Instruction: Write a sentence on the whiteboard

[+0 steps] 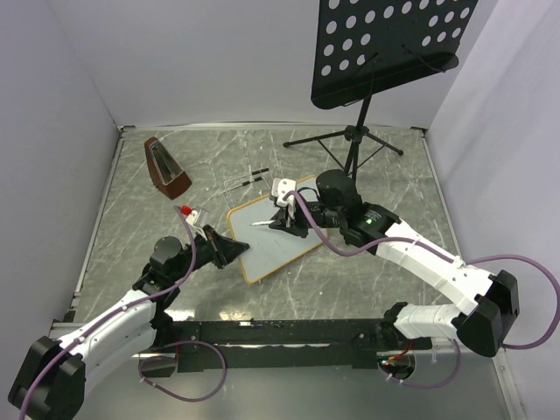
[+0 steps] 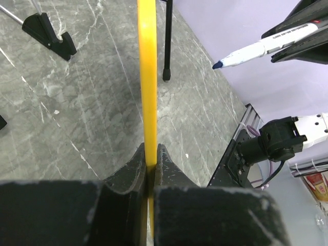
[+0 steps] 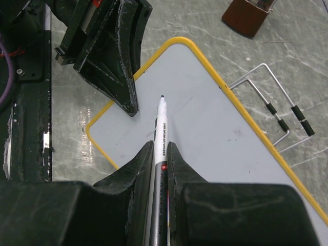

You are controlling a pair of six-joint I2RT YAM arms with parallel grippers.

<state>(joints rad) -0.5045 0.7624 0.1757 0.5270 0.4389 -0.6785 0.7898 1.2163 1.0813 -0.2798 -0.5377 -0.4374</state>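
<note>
Grey marbled tabletop enclosed by pale walls: a black perforated music-stand plate on a tripod stands at the upper right of the overhead frame, with a brown wooden pyramid-shaped metronome at the upper left. A bent silver wire stand with black tips lies just above centre. None of these covers the small rectangular white board with a thin yellowish frame and rounded corners, which sits at the frame's centre, turned at an angle. The left gripper has its fingers pressed together on the whiteboard's lower-left frame edge, seen edge-on between them in the left wrist view. The right gripper reaches over the board from the right, fingers clamped on a white marker pen with a blue tip. The pen points toward the left gripper, its tip apparently clear of the surface.
</note>
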